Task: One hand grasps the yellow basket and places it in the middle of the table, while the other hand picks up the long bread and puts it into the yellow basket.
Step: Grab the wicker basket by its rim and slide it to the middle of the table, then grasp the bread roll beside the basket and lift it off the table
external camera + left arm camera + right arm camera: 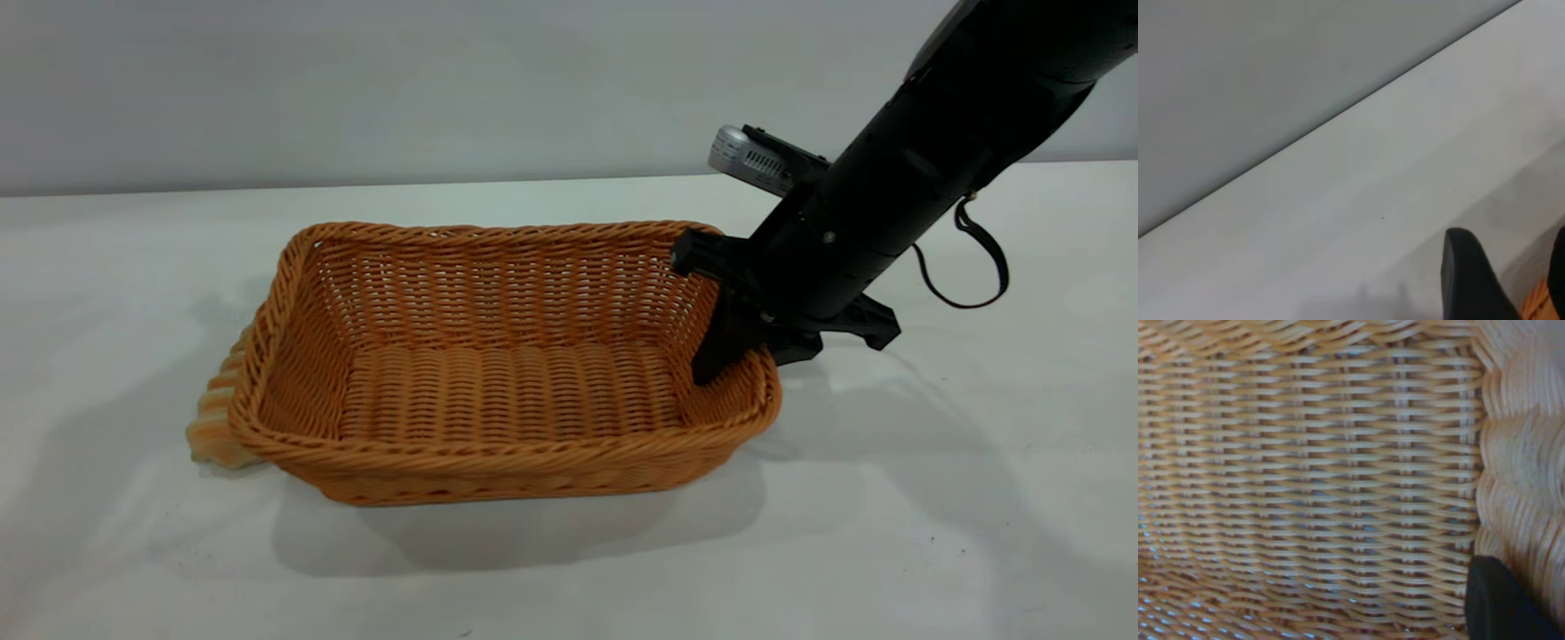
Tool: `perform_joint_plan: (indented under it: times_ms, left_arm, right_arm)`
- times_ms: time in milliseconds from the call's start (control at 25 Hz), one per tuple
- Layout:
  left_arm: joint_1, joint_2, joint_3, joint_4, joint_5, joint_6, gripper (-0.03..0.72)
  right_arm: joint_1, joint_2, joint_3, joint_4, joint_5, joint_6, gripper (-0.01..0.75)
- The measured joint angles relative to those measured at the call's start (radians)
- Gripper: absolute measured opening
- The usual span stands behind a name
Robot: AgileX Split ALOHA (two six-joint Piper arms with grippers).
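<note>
One gripper (pixel 742 342), the right, straddles the right end wall of the yellow basket (pixel 498 444), one finger inside and one outside, clamped on the rim, probably to drag it toward the table's (pixel 933 498) middle. Half hidden, the long bread (pixel 213 418) lies against the basket's left end; the left gripper (pixel 1501 280) hovers nearby with its jaws apart, likely ready for it.

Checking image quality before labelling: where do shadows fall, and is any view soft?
Exterior view: the orange-tan woven wicker basket casts a soft shadow forward on the plain white table; the ridged cream bread peeks out beside it. Right wrist view: close weave, slightly soft. Left wrist view: faint shadows.
</note>
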Motion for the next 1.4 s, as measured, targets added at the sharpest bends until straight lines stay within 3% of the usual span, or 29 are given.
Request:
perform_joint_plan:
  times_ms: [80, 160, 400, 520, 920, 1200, 1400]
  left_arm:
    - [0.0, 0.0, 0.0, 0.0, 0.003, 0.0, 0.366]
    - [0.0, 0.0, 0.0, 0.0, 0.005, 0.0, 0.366]
    - [0.0, 0.0, 0.0, 0.0, 0.006, 0.001, 0.366]
    - [0.0, 0.0, 0.0, 0.001, 0.007, 0.003, 0.366]
    - [0.001, 0.0, 0.0, 0.001, 0.052, -0.002, 0.366]
    - [0.03, 0.0, 0.011, 0.05, 0.086, -0.072, 0.366]
    - [0.102, 0.032, 0.052, 0.179, 0.144, -0.211, 0.366]
  right_arm:
    - [0.001, 0.0, -0.002, -0.008, -0.002, -0.012, 0.065]
    - [0.001, 0.0, -0.005, -0.023, -0.003, -0.015, 0.133]
    - [-0.016, -0.016, -0.005, -0.111, 0.006, -0.016, 0.502]
    - [-0.046, -0.047, -0.005, -0.144, 0.012, -0.016, 0.584]
    - [-0.175, -0.269, -0.004, -0.329, 0.014, -0.015, 0.541]
    - [-0.19, -0.453, 0.024, -0.413, 0.04, -0.01, 0.537]
    - [-0.19, -0.647, 0.179, -0.486, -0.049, -0.026, 0.504]
